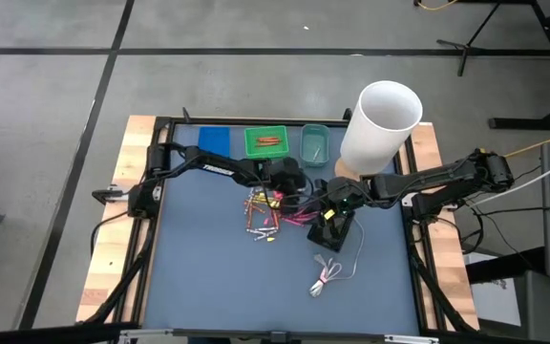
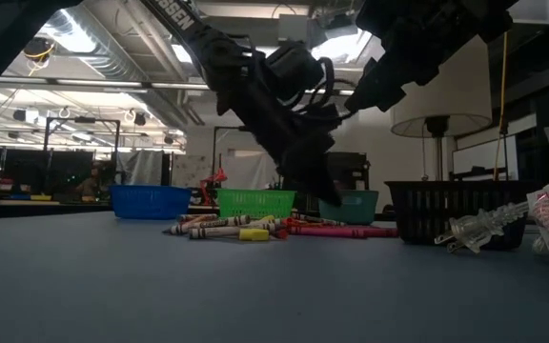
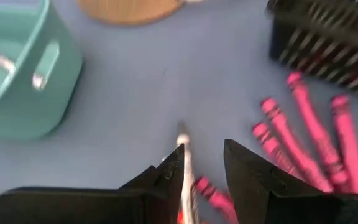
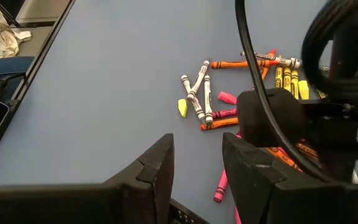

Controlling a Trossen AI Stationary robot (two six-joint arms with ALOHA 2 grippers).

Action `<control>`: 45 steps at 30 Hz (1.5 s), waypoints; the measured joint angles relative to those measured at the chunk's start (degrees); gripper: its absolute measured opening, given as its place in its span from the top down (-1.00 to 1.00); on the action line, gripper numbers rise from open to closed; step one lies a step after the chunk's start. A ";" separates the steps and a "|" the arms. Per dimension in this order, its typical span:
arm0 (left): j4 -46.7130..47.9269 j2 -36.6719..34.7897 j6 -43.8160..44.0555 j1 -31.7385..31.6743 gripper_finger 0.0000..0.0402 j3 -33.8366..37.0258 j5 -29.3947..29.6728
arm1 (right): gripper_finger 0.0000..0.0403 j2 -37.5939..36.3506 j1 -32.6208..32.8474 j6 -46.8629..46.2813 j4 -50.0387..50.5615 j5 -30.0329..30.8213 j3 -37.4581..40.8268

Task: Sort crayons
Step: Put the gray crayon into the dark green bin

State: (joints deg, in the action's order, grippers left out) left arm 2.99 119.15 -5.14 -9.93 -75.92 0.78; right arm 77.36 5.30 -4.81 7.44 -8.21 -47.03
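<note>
Left gripper (image 3: 205, 171): narrowly parted, straddling a crayon (image 3: 184, 163) amid the crayons (image 1: 265, 215).
Right gripper (image 4: 197, 165): parted, empty, above desk (image 1: 208, 277).

A grey concrete floor (image 1: 256, 86) crossed by dark seams surrounds the desk (image 1: 208, 277), whose top is blue with a pale wooden edge. Beyond it, the room shows bright ceiling lights (image 2: 70, 33), exposed ducts (image 2: 112, 62) and a white wall (image 2: 389, 157).
</note>
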 joint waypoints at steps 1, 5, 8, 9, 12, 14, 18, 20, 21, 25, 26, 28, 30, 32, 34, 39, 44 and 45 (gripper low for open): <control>1.10 0.00 -0.06 0.00 0.51 0.00 0.61 | 0.33 0.00 0.00 0.01 0.00 0.00 0.00; 4.92 0.00 -0.07 0.00 0.51 0.00 1.68 | 0.33 0.00 0.00 0.00 0.00 0.00 0.00; 6.33 0.00 -0.07 0.00 0.51 0.00 1.70 | 0.33 0.00 0.00 0.00 0.00 0.01 0.00; 6.78 0.00 -0.07 0.00 0.51 0.00 1.70 | 0.33 0.00 0.00 0.01 0.00 0.01 0.00; 7.40 0.00 -0.07 0.00 0.51 0.02 1.70 | 0.33 0.00 0.00 0.01 0.00 0.00 0.00; 7.83 0.00 -0.07 0.00 0.51 0.02 1.70 | 0.33 0.00 0.00 0.01 0.00 0.00 0.00; 8.96 0.00 -0.74 0.00 0.51 0.02 1.70 | 0.33 0.00 0.00 0.01 0.00 0.01 0.00; 8.96 0.00 -1.23 0.00 0.54 0.02 1.71 | 0.33 0.00 0.00 0.00 0.00 0.00 0.00; 8.97 0.00 -1.23 0.00 0.56 0.02 1.70 | 0.33 0.00 0.00 0.01 0.00 0.00 0.00; 9.00 0.00 -1.25 0.00 0.67 0.02 1.70 | 0.33 0.00 0.00 0.01 0.00 0.00 0.00; 9.00 0.00 -1.25 -0.02 0.70 0.02 1.70 | 0.33 0.00 0.00 0.01 0.00 0.00 0.00; 9.00 0.00 -1.26 -0.04 0.76 0.02 1.70 | 0.33 0.00 0.00 0.01 0.00 0.00 0.00; 8.96 0.00 -1.27 -0.04 0.81 0.02 1.70 | 0.33 0.00 0.00 0.01 0.00 0.00 0.00; 8.93 0.00 -1.27 -0.04 0.85 0.02 1.70 | 0.33 0.00 0.00 0.01 0.00 0.01 0.00; 8.89 0.00 -1.27 -0.04 0.89 0.02 1.70 | 0.33 0.00 0.00 -0.01 0.00 0.00 0.00; 8.45 0.00 -1.13 -0.04 0.94 0.02 1.70 | 0.33 0.00 0.00 -0.01 0.00 0.01 0.00; 6.96 0.00 -0.43 -0.07 0.95 0.02 1.70 | 0.33 0.00 0.00 -0.01 0.00 0.00 0.00; 6.65 0.00 0.38 -0.07 0.96 0.02 1.70 | 0.33 0.00 0.00 -0.01 0.00 0.02 0.00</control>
State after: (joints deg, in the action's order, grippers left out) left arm 9.64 119.15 -4.76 -10.00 -75.90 2.48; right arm 77.36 5.30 -4.82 7.44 -8.19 -47.03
